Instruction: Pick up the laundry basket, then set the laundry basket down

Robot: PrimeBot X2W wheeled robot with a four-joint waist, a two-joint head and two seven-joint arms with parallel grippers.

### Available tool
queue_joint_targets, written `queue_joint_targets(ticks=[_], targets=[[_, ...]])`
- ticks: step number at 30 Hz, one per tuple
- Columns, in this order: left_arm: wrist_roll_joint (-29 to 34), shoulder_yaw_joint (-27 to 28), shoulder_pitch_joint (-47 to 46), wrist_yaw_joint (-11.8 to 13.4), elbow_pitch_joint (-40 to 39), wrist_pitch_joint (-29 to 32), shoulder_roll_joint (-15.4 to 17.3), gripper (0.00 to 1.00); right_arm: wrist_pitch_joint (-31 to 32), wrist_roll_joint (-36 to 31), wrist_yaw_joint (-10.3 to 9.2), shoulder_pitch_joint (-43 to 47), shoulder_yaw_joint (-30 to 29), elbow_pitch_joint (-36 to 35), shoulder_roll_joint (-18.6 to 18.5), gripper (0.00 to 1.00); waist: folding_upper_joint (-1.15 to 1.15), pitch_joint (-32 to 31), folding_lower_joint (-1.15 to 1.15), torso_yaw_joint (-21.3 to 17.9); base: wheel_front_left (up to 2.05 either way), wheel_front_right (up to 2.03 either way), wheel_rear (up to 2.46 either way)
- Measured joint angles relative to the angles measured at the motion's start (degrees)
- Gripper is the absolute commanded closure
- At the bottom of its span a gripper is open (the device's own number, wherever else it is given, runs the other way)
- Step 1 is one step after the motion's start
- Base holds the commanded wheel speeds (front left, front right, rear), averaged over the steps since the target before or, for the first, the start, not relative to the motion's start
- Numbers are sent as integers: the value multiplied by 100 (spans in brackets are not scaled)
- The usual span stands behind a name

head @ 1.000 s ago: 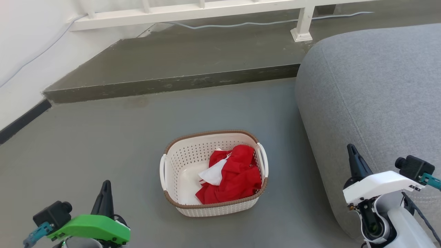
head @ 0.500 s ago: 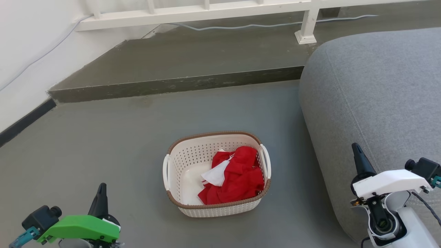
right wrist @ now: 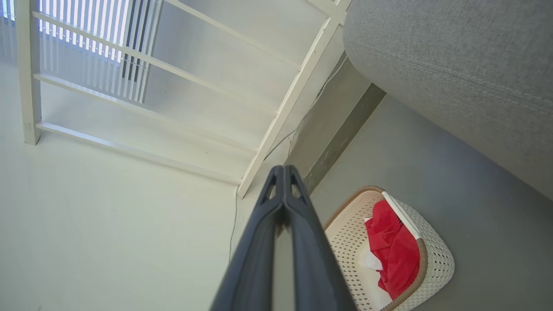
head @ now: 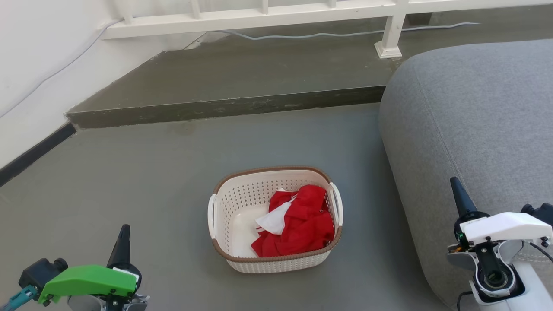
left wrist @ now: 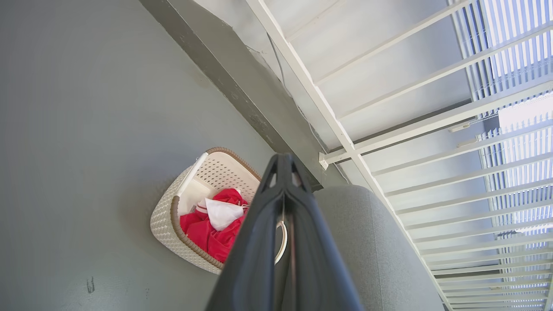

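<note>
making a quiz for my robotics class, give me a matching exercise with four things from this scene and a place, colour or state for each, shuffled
Things:
1. laundry basket
2. red garment
3. grey sofa
4. left gripper

Place, colour or state:
a. shut, at the head view's lower left
b. lying inside the basket
c. cream-white with a brown rim
d. beside the basket, on the robot's right

Pairs: 1-c, 2-b, 3-d, 4-a

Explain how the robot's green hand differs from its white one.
The left gripper wears a green cover, the right gripper a white one. The left shows against the floor, the right against the grey sofa. Both have long dark fingers pressed shut, hold nothing, and sit apart from the laundry basket.
</note>
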Motion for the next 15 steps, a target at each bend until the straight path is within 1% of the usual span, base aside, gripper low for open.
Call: queue_joint_targets(ticks=[15], targets=[[-1117,219,-71,-230,119,264,-16,100,285,1098,201,-3,-397,-3,130,100,0,-37,0,86,0,0,0]])
